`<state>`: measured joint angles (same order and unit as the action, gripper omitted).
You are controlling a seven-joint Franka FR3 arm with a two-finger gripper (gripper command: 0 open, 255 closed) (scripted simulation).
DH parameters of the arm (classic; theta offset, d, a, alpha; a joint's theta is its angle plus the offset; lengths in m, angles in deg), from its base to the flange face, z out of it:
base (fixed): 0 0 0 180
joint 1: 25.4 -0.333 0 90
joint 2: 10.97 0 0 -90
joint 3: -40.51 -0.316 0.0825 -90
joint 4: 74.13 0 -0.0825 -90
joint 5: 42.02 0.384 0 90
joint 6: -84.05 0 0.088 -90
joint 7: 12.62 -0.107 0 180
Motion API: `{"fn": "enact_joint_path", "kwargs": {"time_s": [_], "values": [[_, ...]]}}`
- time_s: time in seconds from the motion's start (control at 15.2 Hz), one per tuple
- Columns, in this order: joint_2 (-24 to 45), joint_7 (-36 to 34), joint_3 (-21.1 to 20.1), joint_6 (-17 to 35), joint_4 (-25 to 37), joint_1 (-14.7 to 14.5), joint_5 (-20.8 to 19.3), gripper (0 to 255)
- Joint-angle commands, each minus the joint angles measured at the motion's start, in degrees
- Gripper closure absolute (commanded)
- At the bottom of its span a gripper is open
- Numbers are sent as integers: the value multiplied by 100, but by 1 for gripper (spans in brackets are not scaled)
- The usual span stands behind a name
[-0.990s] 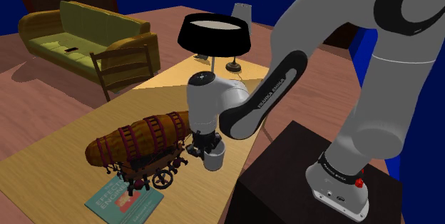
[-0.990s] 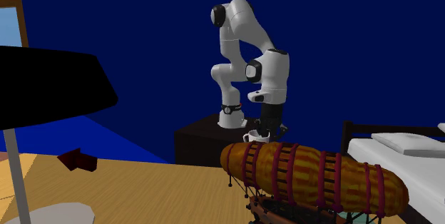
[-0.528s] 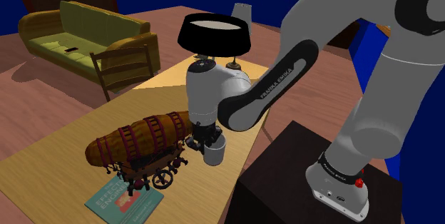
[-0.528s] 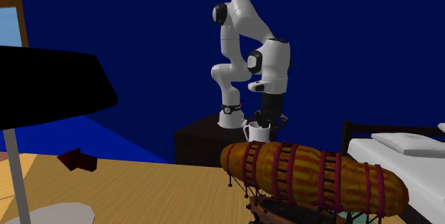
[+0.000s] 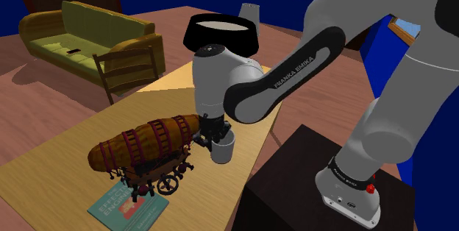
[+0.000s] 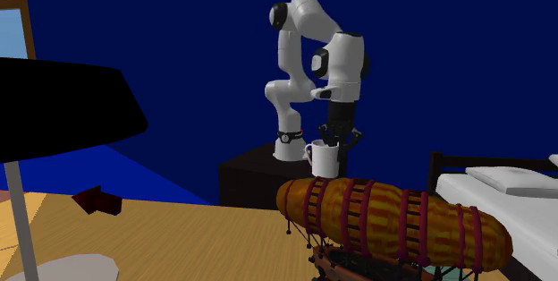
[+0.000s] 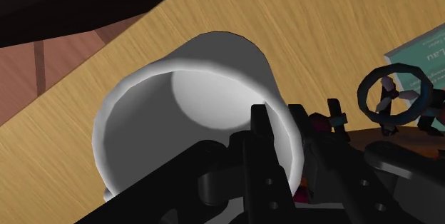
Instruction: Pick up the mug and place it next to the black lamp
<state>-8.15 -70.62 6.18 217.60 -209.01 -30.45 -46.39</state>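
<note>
Franka's all-black gripper (image 5: pixel 215 129) is hanging straight down from the white arm (image 5: pixel 279 90) and is clamping the wall of the white mug (image 5: pixel 223 148). In the wrist view the gripper (image 7: pixel 289 140) is pinching the mug (image 7: pixel 178 101) at its rim: one finger (image 7: pixel 261 126) is reaching inside the cup, the other is pressing on the outside, and the wall is sitting tight between them.

The mug is hanging upright just beneath the wrist, mouth up, with most of its body lying off to one side of the fingers. In the second exterior view the gripper (image 6: pixel 336 138) is coming into the mug (image 6: pixel 320 159) from above, and the handle is sticking out toward that view's left, away from the fingers. There the mug is showing just above the back of the brown airship model (image 6: pixel 393 221).

In the shoulder view the mug is sitting over the edge of the wooden table (image 5: pixel 66 148) nearest the dark stand (image 5: pixel 294 185), just beside one end of the airship model (image 5: pixel 140 145). Whether its base is touching the wood cannot be told. The black lamp (image 5: pixel 221 34) is standing farther along the same table, beyond the arm's wrist and apart from the mug. A teal book (image 5: pixel 126 206) is lying by the airship's wheels.
</note>
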Motion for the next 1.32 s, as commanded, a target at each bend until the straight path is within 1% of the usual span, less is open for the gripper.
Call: {"fn": "enact_joint_path", "kwargs": {"time_s": [0.0, 0.59, 1.25], "values": [[-117, 64, -18, -165, 70, -2, 106, 255], [-643, 366, 1, -859, 336, 4, 495, 255], [-1079, 581, 82, -1645, 752, -4, 749, 255]]}}
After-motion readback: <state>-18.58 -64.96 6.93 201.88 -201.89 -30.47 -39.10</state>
